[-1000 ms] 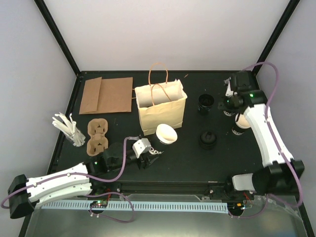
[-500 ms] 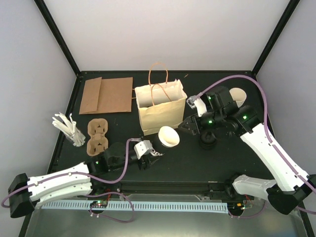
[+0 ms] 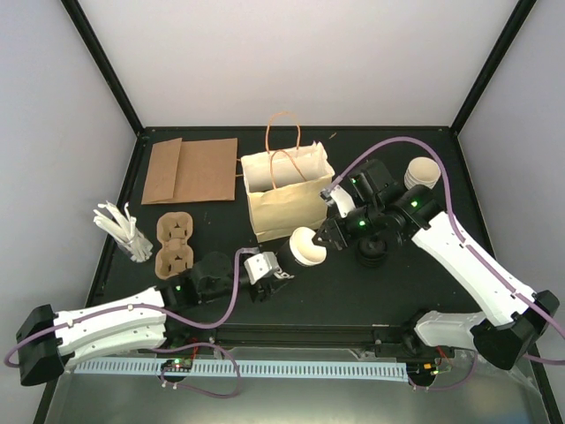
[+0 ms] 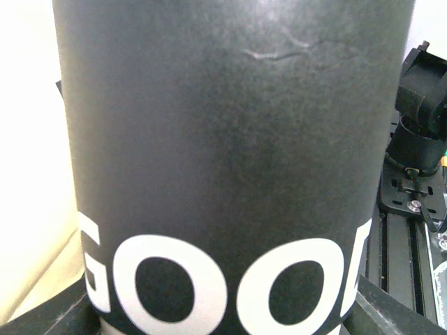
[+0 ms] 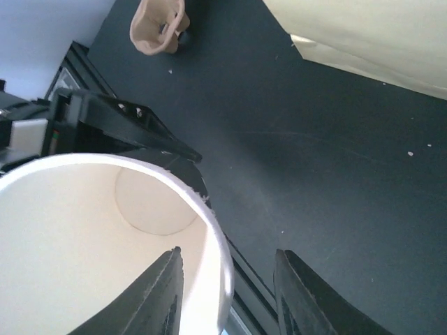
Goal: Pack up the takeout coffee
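Note:
The takeout coffee cup (image 3: pixel 306 245) is cream inside, and its outer wall is black with large white letters (image 4: pixel 223 139). It hangs tilted in front of the cream paper bag (image 3: pixel 290 199), mouth up and to the right. My left gripper (image 3: pixel 275 272) grips its lower body; its fingertips show at the bottom corners of the left wrist view. My right gripper (image 3: pixel 325 237) stands open astride the cup's rim (image 5: pixel 209 230). One finger (image 5: pixel 164 293) is inside the cup and the other finger (image 5: pixel 300 293) is outside, with a gap to the rim.
The bag stands open with loop handles. A brown cup carrier (image 3: pixel 175 243) and white stirrers (image 3: pixel 124 228) lie at the left, and a flat brown bag (image 3: pixel 190 170) at the back left. A black lid (image 3: pixel 372 252) sits under the right arm. Another cream cup (image 3: pixel 423 172) stands back right.
The right arm swung from the back right over to the cup, and its fingers now straddle the rim. The left gripper and cup shifted slightly right.

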`<state>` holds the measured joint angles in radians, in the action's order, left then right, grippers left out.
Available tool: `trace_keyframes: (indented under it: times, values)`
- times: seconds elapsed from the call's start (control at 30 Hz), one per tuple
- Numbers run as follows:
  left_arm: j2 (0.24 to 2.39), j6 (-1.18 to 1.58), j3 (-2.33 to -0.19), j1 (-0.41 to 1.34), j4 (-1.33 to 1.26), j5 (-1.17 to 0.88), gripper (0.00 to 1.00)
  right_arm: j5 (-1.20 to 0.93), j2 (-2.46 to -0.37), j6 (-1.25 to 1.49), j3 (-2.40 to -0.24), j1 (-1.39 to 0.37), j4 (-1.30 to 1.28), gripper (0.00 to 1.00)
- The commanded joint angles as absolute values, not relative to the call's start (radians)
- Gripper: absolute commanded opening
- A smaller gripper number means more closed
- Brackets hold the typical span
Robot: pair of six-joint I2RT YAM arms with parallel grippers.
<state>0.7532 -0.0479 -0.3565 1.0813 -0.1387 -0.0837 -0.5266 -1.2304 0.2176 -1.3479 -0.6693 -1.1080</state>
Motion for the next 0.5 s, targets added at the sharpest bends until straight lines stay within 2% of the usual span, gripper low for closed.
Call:
trace_keyframes:
  times: [0.0, 0.1, 0.2, 0.27, 0.3, 0.4, 0.47]
  values:
    - [0.766, -0.086, -0.415, 1.085, -0.171, -0.109, 0.37, -0.557, -1.232, 0.197, -1.326, -0.691, -1.099, 0.36]
    - [0.771, -0.089, -0.416, 1.083, -0.172, -0.112, 0.37, -0.550, -1.237, 0.199, -1.319, -0.702, -1.089, 0.32]
    - [0.774, -0.091, -0.418, 1.084, -0.174, -0.112, 0.38, -0.538, -1.243, 0.199, -1.313, -0.702, -1.087, 0.20]
    - [0.777, -0.088, -0.419, 1.084, -0.171, -0.111, 0.41, -0.536, -1.242, 0.203, -1.317, -0.702, -1.082, 0.16]
    - [0.778, -0.085, -0.419, 1.084, -0.171, -0.109, 0.46, -0.533, -1.241, 0.206, -1.321, -0.702, -1.079, 0.14]
    - [0.777, -0.061, -0.412, 1.085, -0.171, -0.088, 0.70, -0.498, -1.236, 0.219, -1.341, -0.702, -1.080, 0.08]
    - [0.770, -0.043, -0.399, 1.085, -0.178, -0.068, 0.80, -0.486, -1.233, 0.226, -1.351, -0.703, -1.082, 0.06]
